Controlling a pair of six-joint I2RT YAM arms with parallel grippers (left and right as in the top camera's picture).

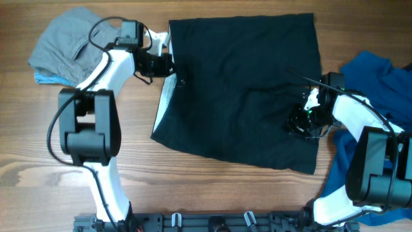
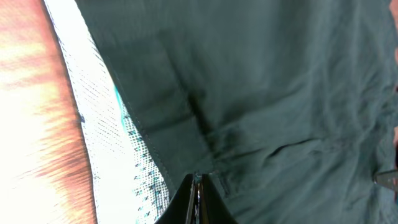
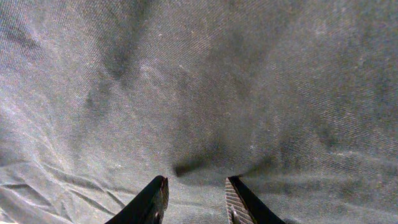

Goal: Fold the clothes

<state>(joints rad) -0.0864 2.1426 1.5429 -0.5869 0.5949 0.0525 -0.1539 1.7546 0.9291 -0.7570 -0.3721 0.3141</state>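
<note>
Okay, far left: grey shorts (image 1: 61,48) bunched at the top corner of the tabletop (image 1: 212,193), well apart from the work, likely parked for a later turn. A sliver of light blue cloth (image 1: 44,78) peeks from under them.

Next, the left gripper (image 2: 198,186) sits at the left edge of the black shirt (image 1: 244,84). Its fingers are pressed together on nothing, just above the hem. Just beside it a pale mesh strip (image 1: 164,100) shows along that edge. My guess is it's the shirt's inner side flipped up. A hold there would make sense for tugging the edge flat or carrying it over for a fold.

The shirt lies spread across the middle, roughly rectangular and mostly flat, with light wrinkles toward its right side.

The right gripper (image 3: 196,186) is low over the shirt's right part, fingers apart, nothing between them. A small pucker of cloth lies just ahead of the tips, so it is probably lined up to grab there.

Far right: a blue garment (image 1: 380,77) is heaped beside the shirt, partly under the right arm, not folded.

Judgement: early fold stage, edge control first.
</note>
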